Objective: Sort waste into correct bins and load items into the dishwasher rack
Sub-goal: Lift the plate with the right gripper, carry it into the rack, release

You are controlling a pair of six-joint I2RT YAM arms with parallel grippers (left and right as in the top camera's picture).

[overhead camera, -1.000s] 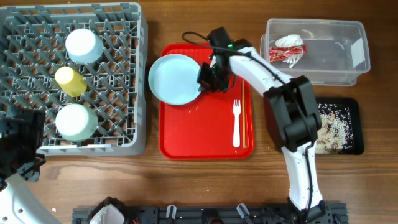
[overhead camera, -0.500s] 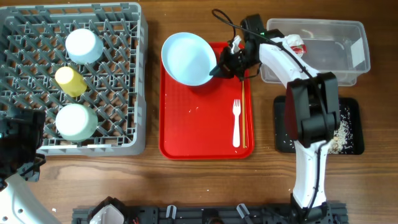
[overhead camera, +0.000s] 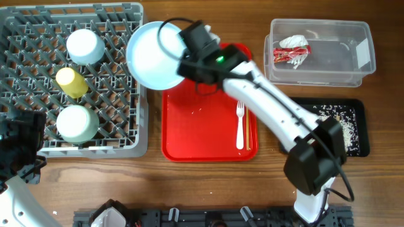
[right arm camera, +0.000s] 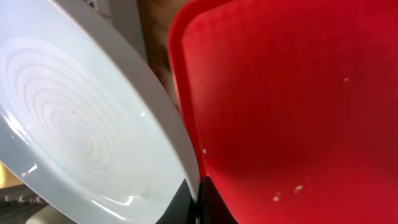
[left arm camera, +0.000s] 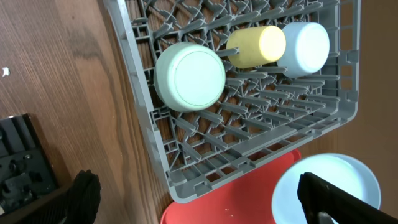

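- I have the white plate pinched by its rim in my right gripper. It is tilted over the right edge of the dishwasher rack and the top-left corner of the red tray.
- The rack holds the light blue bowl, the yellow cup and the pale green bowl.
- The white fork lies on the red tray, well apart from the plate.
- My left gripper is spread wide and empty by the rack's corner, over the tabletop.
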